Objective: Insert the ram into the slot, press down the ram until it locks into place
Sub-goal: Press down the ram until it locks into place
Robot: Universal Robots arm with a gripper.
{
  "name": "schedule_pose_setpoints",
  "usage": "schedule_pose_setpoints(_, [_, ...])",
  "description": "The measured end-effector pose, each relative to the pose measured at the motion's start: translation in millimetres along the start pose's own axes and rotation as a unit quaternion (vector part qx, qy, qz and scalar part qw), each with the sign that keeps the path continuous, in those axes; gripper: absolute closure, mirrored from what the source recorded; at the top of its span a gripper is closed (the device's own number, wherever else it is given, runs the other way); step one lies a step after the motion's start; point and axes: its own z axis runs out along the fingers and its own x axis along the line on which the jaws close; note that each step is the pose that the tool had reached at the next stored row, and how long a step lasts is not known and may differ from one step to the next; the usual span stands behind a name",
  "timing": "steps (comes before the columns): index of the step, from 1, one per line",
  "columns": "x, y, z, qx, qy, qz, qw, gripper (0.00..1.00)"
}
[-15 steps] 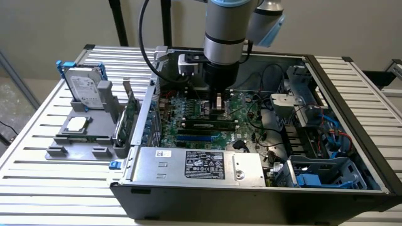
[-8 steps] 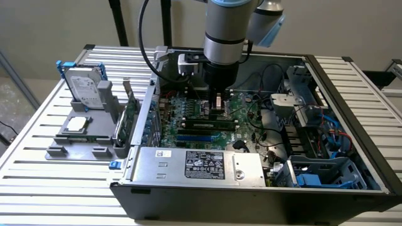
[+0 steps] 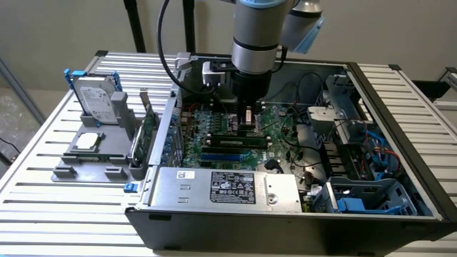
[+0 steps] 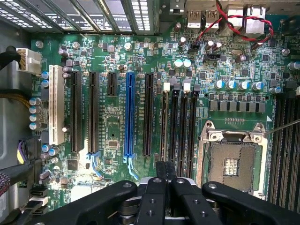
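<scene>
- At the exterior view's far left, on the slatted metal table [image 3: 36, 182]: a grey fixture [image 3: 93, 160], carrying a hard drive [image 3: 95, 99] upright in a blue frame, a square processor chip [image 3: 87, 141] lying flat, and an expansion card [image 3: 147, 128] on edge.
- Just right of the fixture: an open computer case [image 3: 286, 235], with a power supply [image 3: 228, 187] bearing a black label along its near side.
- Behind the power supply, on the green motherboard [image 3: 214, 128]: a short blue connector [image 3: 221, 157], then a black one, then the ram [image 3: 234, 142], standing on edge and parallel to both.
- In the wrist view: the slot [image 4: 163, 136], first of four parallel black memory sockets counting from the blue connector, with a pale clip at its far end. Appears to hold the ram edge-on.
- No telling whether the end clips are locked.
- Over the ram's right half in the exterior view: the gripper [image 3: 246, 122], hanging straight down from the arm, at or just above the stick's top edge. Contact cannot be made out.
- In the wrist view: fingers [image 4: 154, 197] clenched together with no gap and nothing seen between them, the tips in line with the slot.
- Beside the memory sockets in the wrist view: an open processor socket [image 4: 232, 164].
- At the exterior view's right end of the case: a blue plastic caddy [image 3: 355, 204] in a grey drive cage.
</scene>
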Motion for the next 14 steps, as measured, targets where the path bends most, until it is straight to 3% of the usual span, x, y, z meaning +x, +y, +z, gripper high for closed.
schedule_pose_setpoints(14, [-0.7,-0.9,13.3,0.0,0.0002,-0.002,1.0,0.89])
